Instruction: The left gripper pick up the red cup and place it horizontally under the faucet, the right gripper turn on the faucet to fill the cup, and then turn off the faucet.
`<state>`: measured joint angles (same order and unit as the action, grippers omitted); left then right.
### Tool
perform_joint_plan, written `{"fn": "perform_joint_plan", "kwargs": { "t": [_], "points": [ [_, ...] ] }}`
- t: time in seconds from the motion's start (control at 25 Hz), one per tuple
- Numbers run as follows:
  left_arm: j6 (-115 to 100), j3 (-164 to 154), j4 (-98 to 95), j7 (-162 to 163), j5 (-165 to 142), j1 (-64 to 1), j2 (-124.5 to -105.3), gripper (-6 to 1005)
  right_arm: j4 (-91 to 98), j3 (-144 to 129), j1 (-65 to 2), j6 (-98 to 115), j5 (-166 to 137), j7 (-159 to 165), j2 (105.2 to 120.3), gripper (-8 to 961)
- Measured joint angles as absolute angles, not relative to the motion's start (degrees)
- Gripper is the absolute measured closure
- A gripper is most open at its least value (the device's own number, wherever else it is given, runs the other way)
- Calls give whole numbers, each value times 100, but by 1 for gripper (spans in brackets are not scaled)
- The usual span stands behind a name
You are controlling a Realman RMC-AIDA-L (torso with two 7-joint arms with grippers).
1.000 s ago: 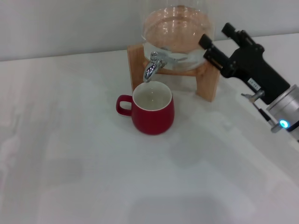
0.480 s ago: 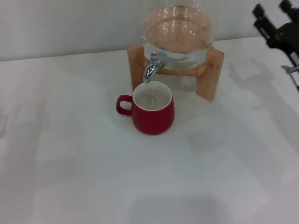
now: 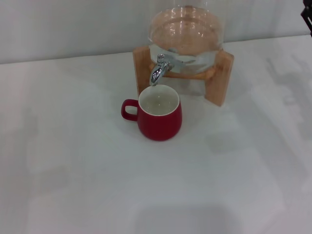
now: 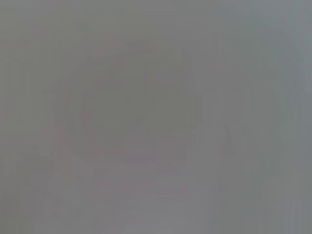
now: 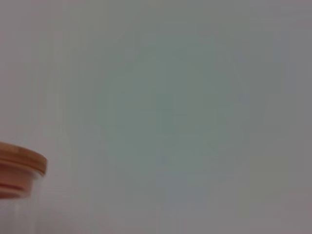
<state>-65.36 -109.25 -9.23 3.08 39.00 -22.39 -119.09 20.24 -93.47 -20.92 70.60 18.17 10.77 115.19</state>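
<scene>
White tabletop (image 3: pixel 234 185) holds the red cup (image 3: pixel 160 119) upright just under the faucet (image 3: pixel 159 69), while the right gripper (image 3: pixel 308 14) barely shows far right, jaws unreadable, left gripper unseen.

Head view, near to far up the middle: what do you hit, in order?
Bare white table → red cup → faucet → glass jar on its wooden stand. The right hand barely shows at the far right edge, off that line.
</scene>
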Motion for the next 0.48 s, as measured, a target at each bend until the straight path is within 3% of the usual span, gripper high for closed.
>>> {"fn": "perform_joint_plan", "kwargs": {
  "t": [0.48],
  "points": [
    [-7156,-10930,-870,308,3938,-2029,-11918,290,1856,-9490,-2049,7118,1871,1223,11531,172]
  ]
}}
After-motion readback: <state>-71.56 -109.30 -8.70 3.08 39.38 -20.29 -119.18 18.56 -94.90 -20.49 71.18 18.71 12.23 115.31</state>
